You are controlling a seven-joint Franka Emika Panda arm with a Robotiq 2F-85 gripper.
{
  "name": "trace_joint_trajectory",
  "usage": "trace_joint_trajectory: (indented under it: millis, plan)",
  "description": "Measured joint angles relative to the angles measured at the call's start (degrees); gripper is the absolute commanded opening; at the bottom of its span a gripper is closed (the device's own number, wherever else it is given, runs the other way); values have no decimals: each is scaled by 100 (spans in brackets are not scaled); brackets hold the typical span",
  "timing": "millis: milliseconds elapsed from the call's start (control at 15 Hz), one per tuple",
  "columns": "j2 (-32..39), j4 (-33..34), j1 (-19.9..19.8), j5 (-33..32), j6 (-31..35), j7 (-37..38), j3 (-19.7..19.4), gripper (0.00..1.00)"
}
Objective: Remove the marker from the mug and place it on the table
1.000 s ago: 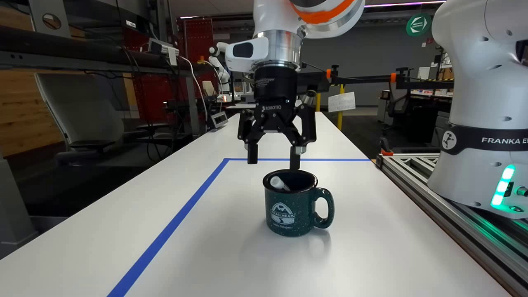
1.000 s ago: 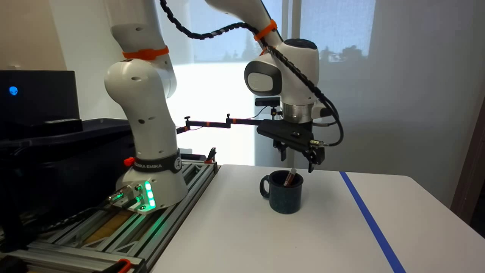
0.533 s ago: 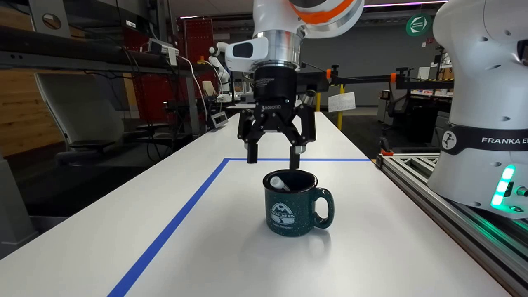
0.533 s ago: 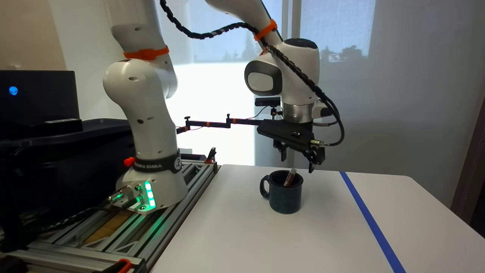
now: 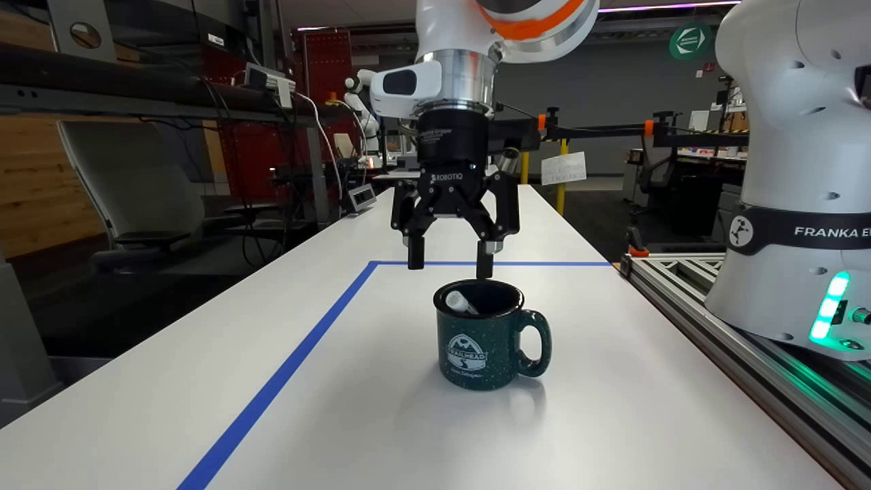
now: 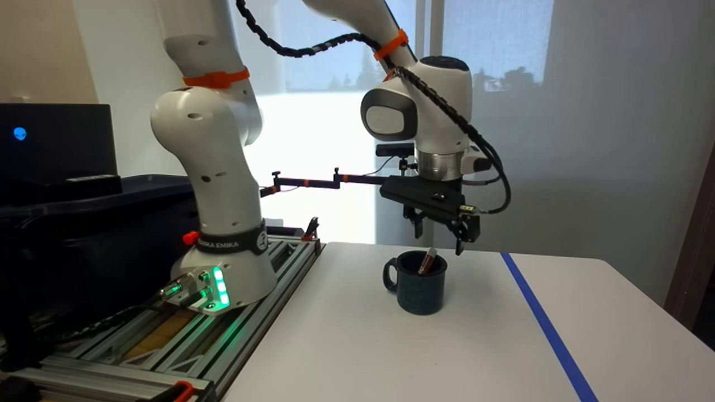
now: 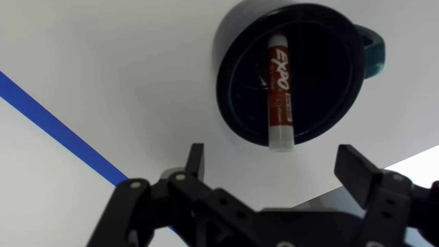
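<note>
Hanging higher than the mug in both exterior views, the black pincer is released, its two fingers spread well apart. Inside the mug stands the marker, tilted, its pale end poking up past the rim; the wrist view shows a red barrel with the white word EXPO running along it. The dark green mug sits upright on the white tabletop, a pale emblem on one side, its handle turned towards the white robot base. Blue tape runs along the tabletop on the mug's other side and meets a second strip at a corner. The base, with a green light lit, stands on a metal-railed bench next to the tabletop.
</note>
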Motion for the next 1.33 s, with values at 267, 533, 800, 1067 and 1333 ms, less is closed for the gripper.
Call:
trace_joint_trajectory:
  millis: [267, 533, 800, 1067, 1333]
  plan:
    - [19, 0, -7, -62, 0, 0, 25, 53]
    - [65, 0, -12, -91, -1, 0, 40, 53]
    - [120, 0, -76, -362, -24, 99, 52, 46]
    - [160, -1, -178, -753, -126, 358, 54, 47]
    - [252, -2, -195, -813, -128, 381, 80, 46]
